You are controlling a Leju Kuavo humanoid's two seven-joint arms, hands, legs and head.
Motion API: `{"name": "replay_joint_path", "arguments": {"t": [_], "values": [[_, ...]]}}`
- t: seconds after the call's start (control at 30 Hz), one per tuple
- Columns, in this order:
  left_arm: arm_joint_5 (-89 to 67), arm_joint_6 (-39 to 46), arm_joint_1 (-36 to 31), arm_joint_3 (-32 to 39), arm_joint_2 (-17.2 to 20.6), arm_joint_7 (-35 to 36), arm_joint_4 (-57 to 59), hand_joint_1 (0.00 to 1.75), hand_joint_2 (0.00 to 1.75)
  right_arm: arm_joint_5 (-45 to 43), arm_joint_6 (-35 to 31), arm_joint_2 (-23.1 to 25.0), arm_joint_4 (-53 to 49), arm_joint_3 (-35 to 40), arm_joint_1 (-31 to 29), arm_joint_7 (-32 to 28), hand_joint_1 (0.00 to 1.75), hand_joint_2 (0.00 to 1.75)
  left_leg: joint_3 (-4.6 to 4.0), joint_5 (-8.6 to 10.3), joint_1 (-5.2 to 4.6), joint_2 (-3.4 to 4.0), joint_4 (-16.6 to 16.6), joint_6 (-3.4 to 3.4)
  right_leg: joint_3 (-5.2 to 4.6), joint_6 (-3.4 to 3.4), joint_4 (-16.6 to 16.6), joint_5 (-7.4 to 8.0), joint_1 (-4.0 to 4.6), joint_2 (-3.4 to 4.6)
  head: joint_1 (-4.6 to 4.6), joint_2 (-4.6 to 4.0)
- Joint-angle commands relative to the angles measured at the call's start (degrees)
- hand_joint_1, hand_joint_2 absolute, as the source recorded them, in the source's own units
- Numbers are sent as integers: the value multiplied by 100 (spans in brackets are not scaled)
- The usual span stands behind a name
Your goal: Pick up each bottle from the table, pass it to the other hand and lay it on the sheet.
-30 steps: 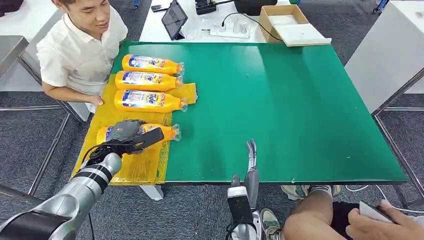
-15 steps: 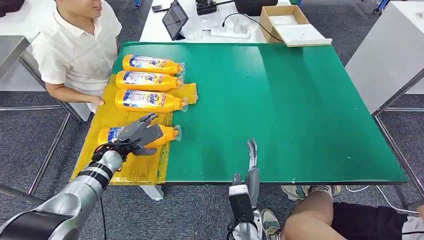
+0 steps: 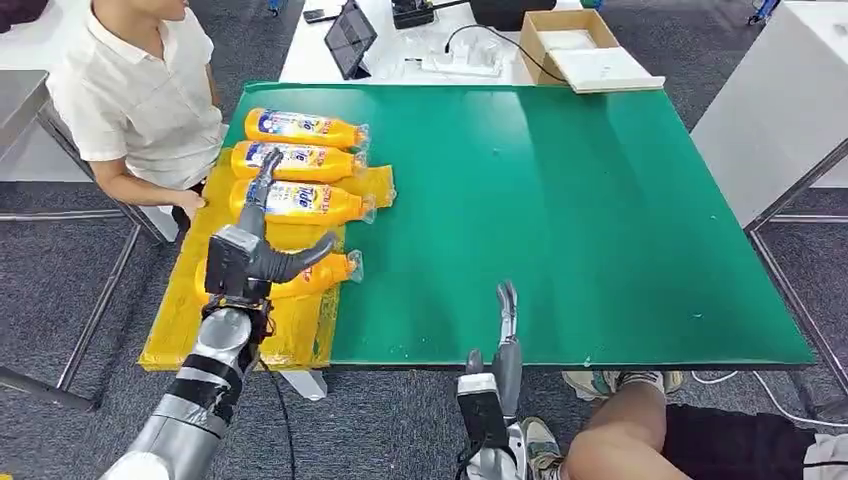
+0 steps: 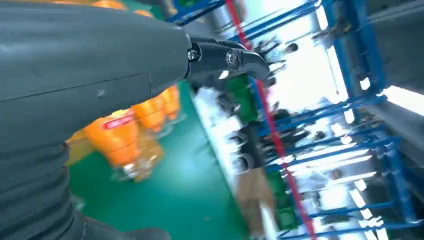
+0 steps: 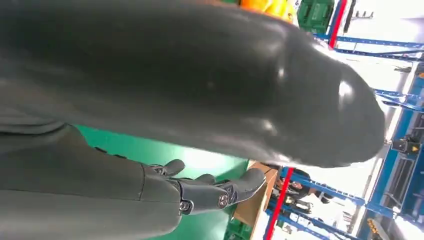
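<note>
Orange bottles (image 3: 300, 165) with blue-and-white labels lie on a yellow sheet (image 3: 180, 310) over a green table (image 3: 580, 220).

Silver left arm (image 3: 190, 410), black band, dark grey left hand (image 3: 245, 258), black cable

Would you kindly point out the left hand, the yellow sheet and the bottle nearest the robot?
left hand (image 3: 248, 258), head view, on the grey back of the hand.
yellow sheet (image 3: 185, 318), head view, on a bare near part.
nearest bottle (image 3: 322, 274), head view, on its orange body near the cap.
</note>
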Motion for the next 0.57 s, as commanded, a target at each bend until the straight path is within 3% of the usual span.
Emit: {"name": "replay_joint_path", "arguments": {"t": [0.03,0.13,0.17,0.2,0.3,0.4,0.57], "values": [[896,-137,675,-344,-4,-170,-1688,0,175,-129,-5,-173,-244,187,36,-182,0,0,17,-8,3,13,-2,-6,14,-8,-2,-6,4,4,-2,0],[1098,-213,1015,-544,-37,-26,-1888,0,175,-400,322,-122,-488,86,125,-182,0,0,30,-15,3,14,-4,-7,26,-9,-1,-15,4,1,0,0],[1241,-232,1295,-720,-23,106,-1960,0,175,-130,153,-155,-833,130,214,-182,0,0,24,-11,1,10,-4,-6,21,-8,-2,-11,2,-1,0,0],[1352,-126,1499,-759,-117,177,-1902,0,175,-13,18,-242,-940,290,232,-182,0,175,17,-6,0,10,-7,-4,13,-5,-4,-7,0,2,0,0],[1434,248,2054,-979,-328,220,-1555,0,175,141,-531,-315,-1364,439,346,-182,0,175,53,-20,-4,15,-17,-5,48,-7,-11,-21,-2,2,0,0],[1328,539,2314,-1103,-328,-80,-1660,0,175,875,-551,-32,-1617,3,480,-182,0,175,50,-24,-5,13,-12,-5,45,-8,-9,-24,-3,0,2,0],[1323,552,2341,-1104,-313,-80,-1702,0,175,938,-551,-2,-1626,-33,489,-182,0,175,6,-13,-2,3,-3,-4,4,-7,-5,-11,0,-4,0,0]]}}
